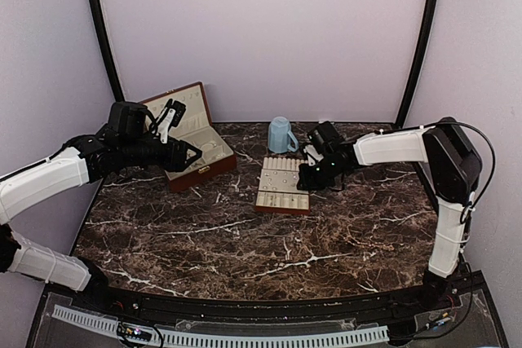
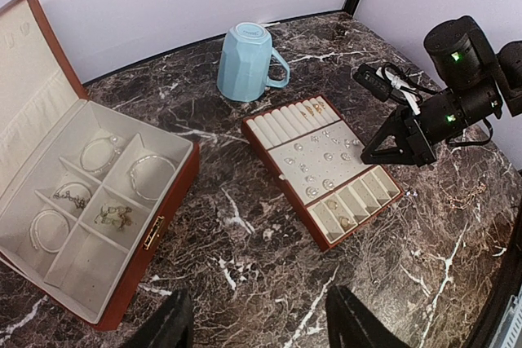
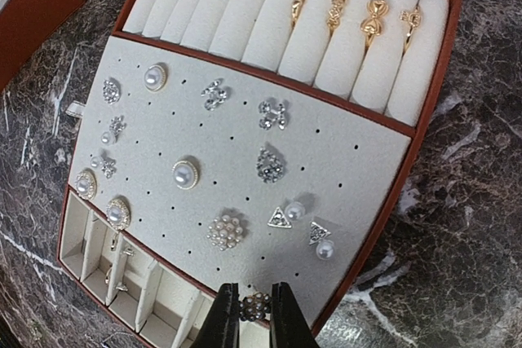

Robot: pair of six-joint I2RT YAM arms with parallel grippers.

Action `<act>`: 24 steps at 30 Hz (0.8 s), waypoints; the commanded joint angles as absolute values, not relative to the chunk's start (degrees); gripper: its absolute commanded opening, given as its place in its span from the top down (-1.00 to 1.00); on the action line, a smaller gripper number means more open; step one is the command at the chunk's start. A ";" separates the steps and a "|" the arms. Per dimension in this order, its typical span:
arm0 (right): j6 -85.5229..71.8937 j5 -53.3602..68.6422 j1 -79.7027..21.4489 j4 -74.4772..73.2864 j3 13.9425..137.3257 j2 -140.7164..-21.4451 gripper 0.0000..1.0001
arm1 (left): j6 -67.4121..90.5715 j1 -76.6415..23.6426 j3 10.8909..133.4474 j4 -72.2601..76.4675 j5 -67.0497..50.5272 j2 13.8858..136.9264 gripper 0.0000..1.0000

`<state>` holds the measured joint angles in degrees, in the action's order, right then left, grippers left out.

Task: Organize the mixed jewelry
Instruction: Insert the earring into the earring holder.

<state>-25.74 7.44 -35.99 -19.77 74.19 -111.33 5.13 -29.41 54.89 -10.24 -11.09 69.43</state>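
The mixed jewelry shows as small stud earrings (image 3: 226,231) pinned on the cream slotted tray (image 3: 424,132), with gold rings (image 3: 351,10) in its roll slots. My right gripper (image 3: 255,317) is shut on a small pale cluster earring (image 3: 255,306) just above the tray's near edge. From above, the right gripper (image 1: 310,175) hovers at the right side of the tray (image 1: 281,201). My left gripper (image 2: 261,325) stands open over bare marble, holding nothing, near the open reddish-brown box (image 2: 155,234). Bracelets (image 2: 98,152) lie in the box's compartments.
A pale blue mug (image 1: 280,134) stands upside down behind the tray, close to the right arm. The open box (image 1: 192,132) sits at the back left under the left gripper (image 1: 183,152). Dark marble table (image 1: 245,242) stretches in front.
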 commanded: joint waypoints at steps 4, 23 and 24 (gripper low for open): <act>-24.93 6.81 -36.21 -20.17 75.72 -113.18 0.80 | 4.48 -29.36 55.16 -11.15 -10.94 68.84 -0.17; -23.48 5.78 -37.07 -23.98 76.73 -112.70 0.81 | 4.25 -29.29 55.32 -11.34 -10.57 68.67 -0.17; -23.39 5.83 -37.09 -24.05 76.81 -112.49 0.81 | 4.27 -29.29 55.29 -11.34 -10.60 68.66 -0.17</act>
<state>-24.21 6.72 -36.42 -21.65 76.09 -112.40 5.10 -29.41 54.89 -10.41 -11.03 69.43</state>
